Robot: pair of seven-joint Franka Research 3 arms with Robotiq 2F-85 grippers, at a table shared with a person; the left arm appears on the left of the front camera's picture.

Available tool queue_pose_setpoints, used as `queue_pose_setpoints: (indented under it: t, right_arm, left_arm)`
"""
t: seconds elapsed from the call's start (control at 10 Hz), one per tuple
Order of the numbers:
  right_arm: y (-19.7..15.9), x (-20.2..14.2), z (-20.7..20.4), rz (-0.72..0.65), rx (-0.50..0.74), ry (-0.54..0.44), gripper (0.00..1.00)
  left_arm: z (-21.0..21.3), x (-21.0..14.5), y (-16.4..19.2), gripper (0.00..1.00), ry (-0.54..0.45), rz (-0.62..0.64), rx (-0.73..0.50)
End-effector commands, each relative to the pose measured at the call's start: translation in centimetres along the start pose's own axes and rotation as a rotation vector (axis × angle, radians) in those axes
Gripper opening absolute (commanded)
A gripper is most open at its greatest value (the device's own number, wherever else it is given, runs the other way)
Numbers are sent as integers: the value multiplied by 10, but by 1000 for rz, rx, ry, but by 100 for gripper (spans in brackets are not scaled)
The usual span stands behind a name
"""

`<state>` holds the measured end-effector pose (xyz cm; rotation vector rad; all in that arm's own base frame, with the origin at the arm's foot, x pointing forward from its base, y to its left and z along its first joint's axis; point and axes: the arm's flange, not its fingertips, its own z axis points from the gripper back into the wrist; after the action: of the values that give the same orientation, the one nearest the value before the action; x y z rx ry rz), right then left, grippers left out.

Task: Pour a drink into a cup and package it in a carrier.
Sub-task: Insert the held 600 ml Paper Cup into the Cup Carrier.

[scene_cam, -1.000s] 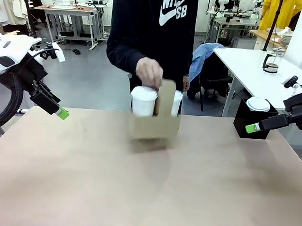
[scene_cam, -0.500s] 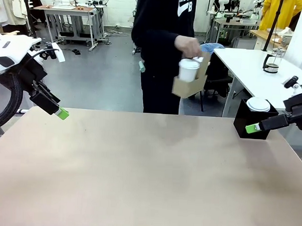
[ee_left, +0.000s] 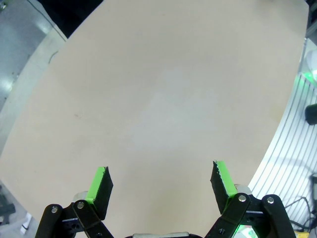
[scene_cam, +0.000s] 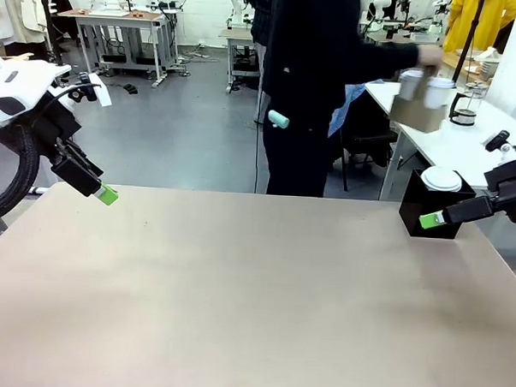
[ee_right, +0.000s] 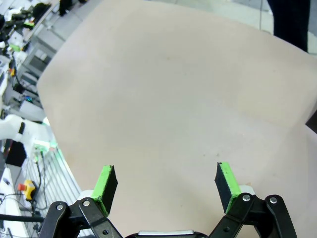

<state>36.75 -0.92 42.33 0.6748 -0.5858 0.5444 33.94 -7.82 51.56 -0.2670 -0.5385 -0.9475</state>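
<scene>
Beyond the bench (scene_cam: 253,313), a person's hand (scene_cam: 430,55) holds the carrier (scene_cam: 418,110) with cups.
Left gripper (ee_left: 161,181) and right gripper (ee_right: 166,184) hang released, holding nothing.

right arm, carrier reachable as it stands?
Probably not. The person's hand holds the carrier up over the white side table, beyond the work table's far edge; the open right pincer sits well below it.

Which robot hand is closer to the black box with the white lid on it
The right hand. It hangs right in front of the black box at the table's right edge, while the left hand is across the table at the left edge.
</scene>
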Motion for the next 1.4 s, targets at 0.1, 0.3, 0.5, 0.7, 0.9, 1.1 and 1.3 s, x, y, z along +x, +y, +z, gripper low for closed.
queue_pose_setpoints:
  t: [0.1,0.3,0.5,0.7,0.9,1.1,1.3]
  right_arm:
    - [0,0,1,-7,-11,-3,100]
    - [0,0,1,-7,-11,-3,100]
    - [0,0,1,-7,-11,-3,100]
    - [0,0,1,-7,-11,-3,100]
    - [0,0,1,-7,-11,-3,100]
    - [0,0,1,-7,-11,-3,100]
    - [0,0,1,-7,-11,-3,100]
  left_arm:
    - [0,-1,0,100,2,11,-2]
    - [0,-1,0,100,2,11,-2]
    - [0,-1,0,100,2,11,-2]
    - [0,-1,0,100,2,11,-2]
    - [0,-1,0,100,2,11,-2]
    - [0,-1,0,100,2,11,-2]
    - [0,-1,0,100,2,11,-2]
